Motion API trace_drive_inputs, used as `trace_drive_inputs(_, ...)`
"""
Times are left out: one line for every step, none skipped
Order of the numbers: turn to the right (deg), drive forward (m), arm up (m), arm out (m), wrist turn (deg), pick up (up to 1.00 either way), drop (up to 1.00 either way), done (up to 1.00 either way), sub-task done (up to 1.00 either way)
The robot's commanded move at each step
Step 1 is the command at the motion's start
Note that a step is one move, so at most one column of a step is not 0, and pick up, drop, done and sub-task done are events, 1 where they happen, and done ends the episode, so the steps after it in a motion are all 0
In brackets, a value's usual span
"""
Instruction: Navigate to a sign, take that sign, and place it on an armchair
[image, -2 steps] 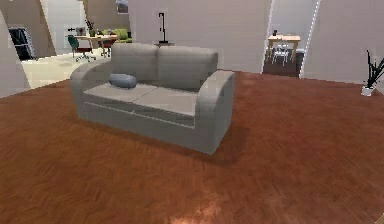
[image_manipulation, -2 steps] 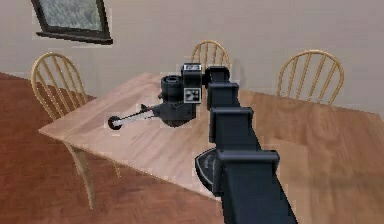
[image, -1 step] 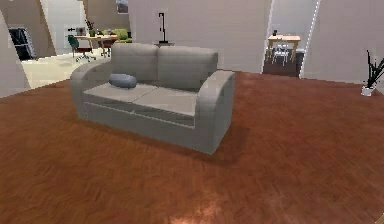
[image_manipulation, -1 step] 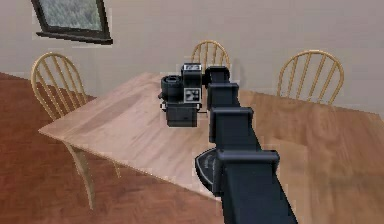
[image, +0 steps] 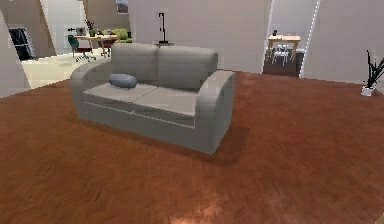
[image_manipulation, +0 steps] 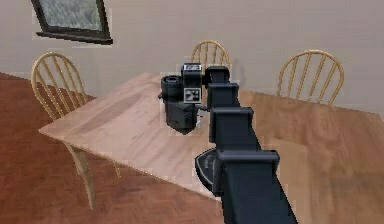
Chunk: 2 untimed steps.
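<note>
In the arm side view my dark arm (image_manipulation: 235, 140) reaches out over a light wooden table (image_manipulation: 115, 130). At its far end stand two white marked squares, with the gripper (image_manipulation: 178, 112) as a dark body just left of and below them, above the tabletop. I cannot make out the fingers against that dark mass, so I cannot tell whether the gripper holds anything. In the forward view a grey two-seat sofa (image: 160, 90) with a small blue-grey cushion (image: 122, 81) stands on the red-brown wood floor.
Wooden spindle-back chairs stand around the table: one on the left (image_manipulation: 55, 85), one behind (image_manipulation: 210, 52), one at the back right (image_manipulation: 310, 75). A dark-framed window is in the wall. Past the sofa are a desk area (image: 95, 42), a far dining set (image: 283, 48) and a plant (image: 372, 75).
</note>
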Motion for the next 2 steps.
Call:
trace_drive_inputs(0.0, 0.00, -0.28, 0.00, 0.0, 0.00, 0.00, 0.00, 0.00)
trace_drive_inputs(0.0, 0.00, 0.00, 0.00, 0.0, 1.00, 0.00, 0.00, 0.00)
